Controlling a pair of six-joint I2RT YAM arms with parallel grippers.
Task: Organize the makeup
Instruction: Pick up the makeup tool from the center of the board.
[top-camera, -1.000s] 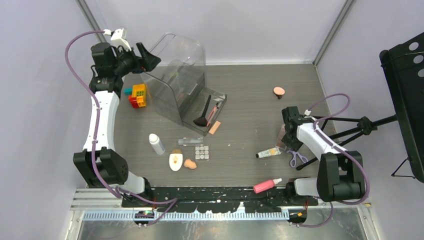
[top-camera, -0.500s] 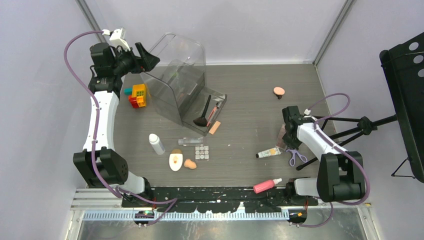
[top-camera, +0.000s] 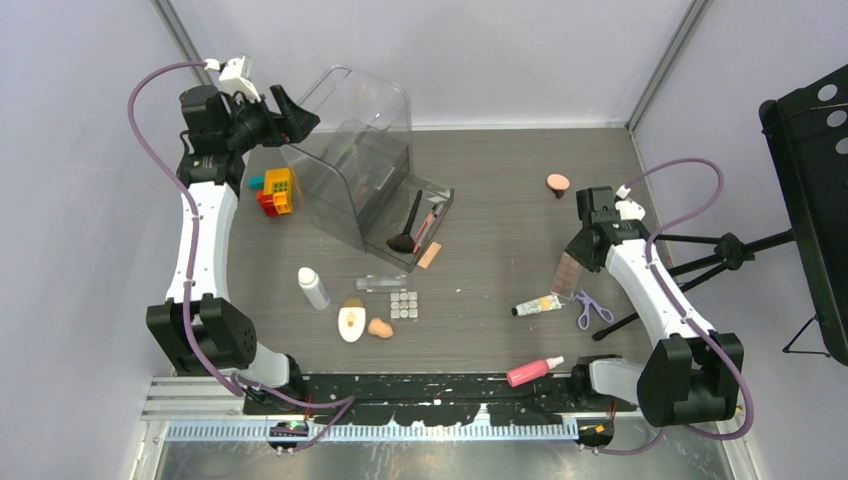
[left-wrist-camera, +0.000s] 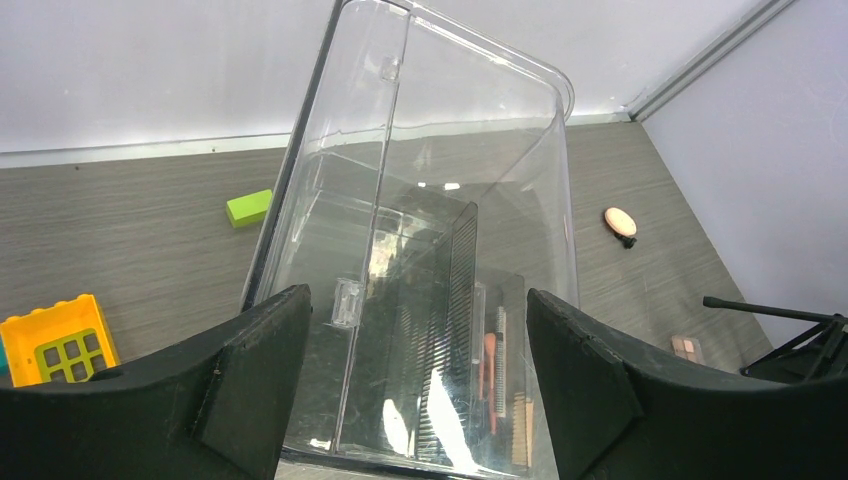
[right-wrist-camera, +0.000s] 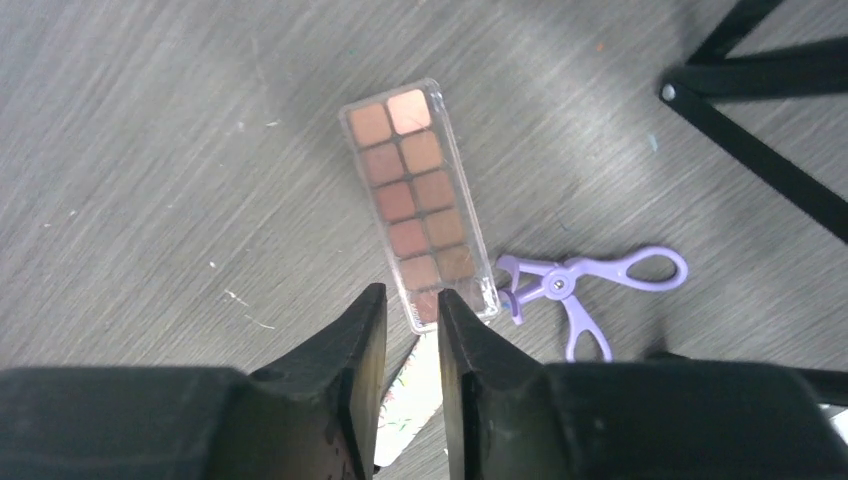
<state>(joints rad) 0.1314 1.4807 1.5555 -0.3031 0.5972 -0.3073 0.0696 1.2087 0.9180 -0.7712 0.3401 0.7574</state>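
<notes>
- Brown-panned palette (right-wrist-camera: 420, 205) lies on the grey table (right-wrist-camera: 150, 150) at the right side. Its long axis runs straight away from the right gripper (right-wrist-camera: 412, 300), with the far end leaning slightly left
- Its near short end shows in the slit between the fingertips; the palette is wider than that slit, so only one corner falls inside it
- Right jaws stand a narrow way apart; whether they pinch that corner or merely hang over it I cannot tell
- Cream tube (right-wrist-camera: 405, 415) peeks out beneath the fingers, and a purple scissor-handled tool (right-wrist-camera: 585, 285) lies just beside the palette's near right corner, so a sloppy close could catch either
- Right arm is much the nearer; the left gripper (left-wrist-camera: 415, 300) is at the far-left corner, well apart, its jaws wide open and empty, facing the clear case (left-wrist-camera: 450, 150), which it does not hold
- As I judge it, a sound grip wants the jaws set across the palette's short width, and the carry then goes left toward the case's open drawer (top-camera: 443, 200)
</notes>
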